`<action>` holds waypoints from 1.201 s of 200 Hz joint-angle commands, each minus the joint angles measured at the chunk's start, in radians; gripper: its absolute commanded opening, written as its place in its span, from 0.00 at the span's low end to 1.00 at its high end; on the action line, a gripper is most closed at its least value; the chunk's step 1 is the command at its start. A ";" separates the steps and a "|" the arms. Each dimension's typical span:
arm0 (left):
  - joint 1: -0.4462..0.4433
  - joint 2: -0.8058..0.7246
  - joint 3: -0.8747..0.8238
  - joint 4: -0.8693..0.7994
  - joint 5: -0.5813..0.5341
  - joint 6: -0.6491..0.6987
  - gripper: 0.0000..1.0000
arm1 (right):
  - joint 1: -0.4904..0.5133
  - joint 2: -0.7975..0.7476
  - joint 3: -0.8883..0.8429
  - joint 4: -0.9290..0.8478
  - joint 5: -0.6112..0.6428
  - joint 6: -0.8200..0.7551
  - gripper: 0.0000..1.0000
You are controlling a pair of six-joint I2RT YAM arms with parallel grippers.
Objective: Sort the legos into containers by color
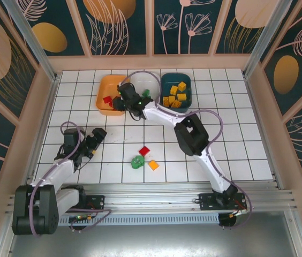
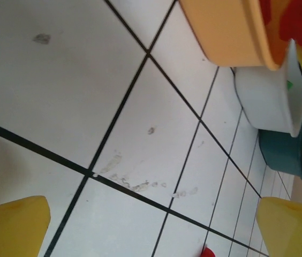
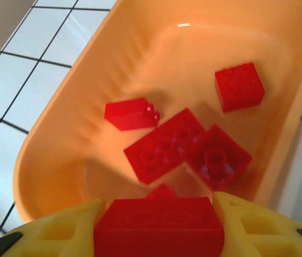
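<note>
— Red brick (image 3: pixel 159 233) clamped in the right gripper (image 3: pixel 157 214), one yellow finger (image 3: pixel 60 233) pressed to each side. Hanging just above the near end of the orange bin (image 3: pixel 60 139).

— And under it?

— Four loose red bricks (image 3: pixel 164 144) on the bin floor. Two in the middle touching, studs up; two more apart, towards the far wall. A scrap of red right behind the held one, too hidden to name.

— Left side?

— Left gripper (image 2: pixel 151 230) spread wide, nothing between the tips. Low over bare white tile (image 2: pixel 60 80), well apart from all three bins.

— Other bins?

— White bin (image 1: pixel 143 80) in the middle, partly covered by the right arm, with a green piece (image 1: pixel 146 92) inside. Teal bin (image 1: pixel 168 81) on the right, holding yellow-orange bricks (image 1: pixel 175 95). All three in a row at the far side, edges nearly touching.

— Anything unsorted?

— Three on the tiles between the arms, close together: a stray red brick (image 1: pixel 144 151) farthest back, then a green toy (image 1: pixel 137 161) and an orange brick (image 1: pixel 153 165) side by side in front of it. Well apart from both grippers.
</note>
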 commanded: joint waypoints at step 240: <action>-0.340 0.092 -0.010 0.421 0.041 -0.055 0.98 | 0.381 -0.885 -1.298 -0.167 0.125 0.128 0.72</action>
